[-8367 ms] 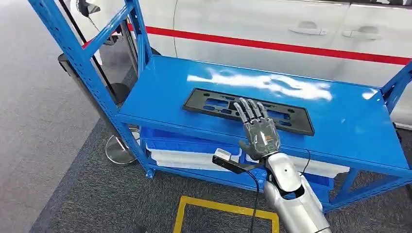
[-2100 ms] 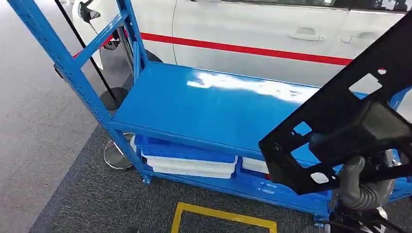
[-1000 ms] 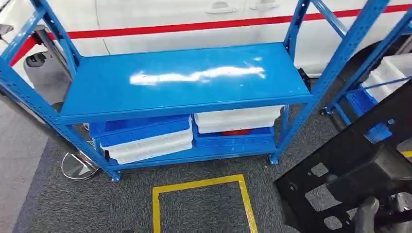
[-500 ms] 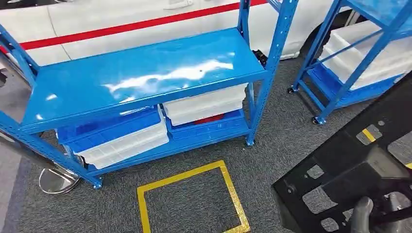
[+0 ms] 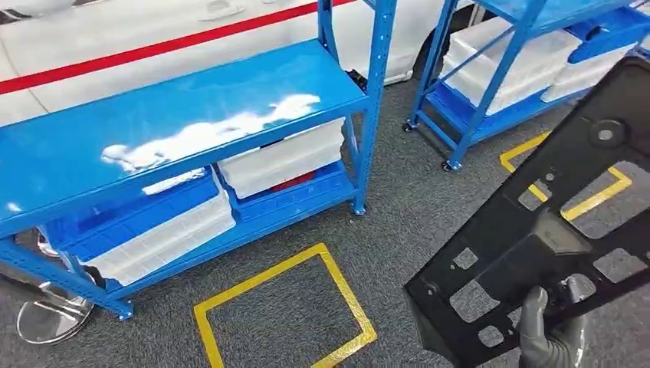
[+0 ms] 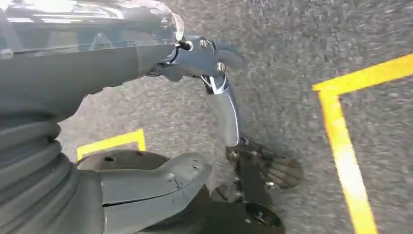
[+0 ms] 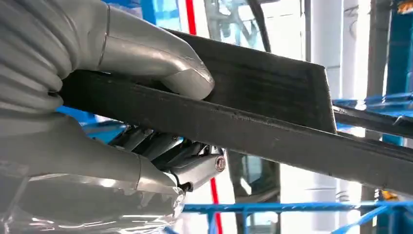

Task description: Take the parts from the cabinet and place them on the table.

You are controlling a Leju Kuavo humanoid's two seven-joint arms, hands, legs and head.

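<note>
Thumb and fingers of the right hand [image 5: 546, 337] clamp the near edge of the black panel [image 5: 536, 230] at the near right of the head view; in the right wrist view the grey thumb [image 7: 160, 63] presses one face of the panel [image 7: 253, 122] and the darker fingers [image 7: 160, 146] curl against the other, so the hand grips it firmly. The panel is a flat black part with rectangular cut-outs, held tilted in the air above the grey carpet [image 5: 398, 230], rising from near to far right, well apart from the shelves. The left hand [image 6: 146, 185] hangs over the carpet with nothing in it, thumb out and a finger extended, fingers apart. On the floor, left of the panel, lies a yellow taped square [image 5: 283, 310]; another yellow outline [image 5: 567, 172] shows partly behind the panel. Farther left stands the blue cabinet [image 5: 176, 115], its top shelf bare and glossy, with white and blue bins [image 5: 230, 184] on the shelf below. At the far right a second blue rack [image 5: 490, 84] holds white bins. Behind both stands a white car [image 5: 153, 34] with a red stripe.
</note>
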